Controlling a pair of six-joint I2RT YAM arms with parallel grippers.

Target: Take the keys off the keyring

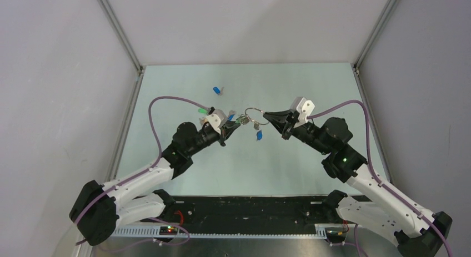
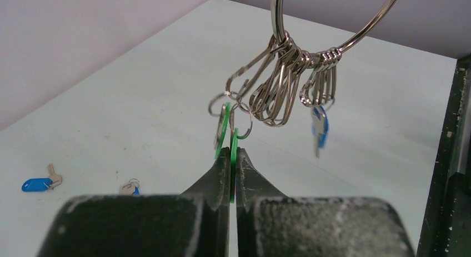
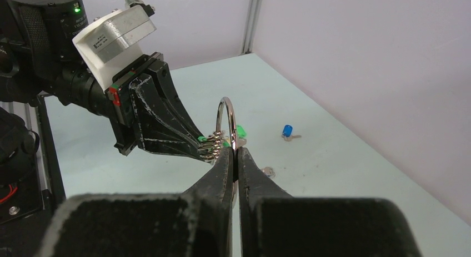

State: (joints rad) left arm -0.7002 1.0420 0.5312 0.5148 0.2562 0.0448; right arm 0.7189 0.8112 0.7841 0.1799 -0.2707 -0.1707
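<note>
The keyring [image 1: 254, 109] hangs in the air between the two arms. My right gripper [image 1: 265, 116] is shut on its wire, seen edge-on in the right wrist view as the keyring [image 3: 219, 118] rising from the gripper [image 3: 234, 151]. In the left wrist view, the keyring [image 2: 276, 18] carries several silver clips [image 2: 277, 85] with keys: two green-capped keys and a blue-capped key [image 2: 319, 126]. My left gripper [image 2: 233, 157] is shut on one green-capped key [image 2: 234, 141]; the other green-capped key [image 2: 222, 129] lies against the outside of its left finger.
A loose blue-capped key [image 1: 217, 91] lies on the pale table toward the back. A green-capped key [image 1: 202, 110] lies behind the left wrist. Another small key with a ring [image 2: 130, 187] lies nearby. Grey walls enclose the table; a black base plate [image 1: 250, 207] runs along the near edge.
</note>
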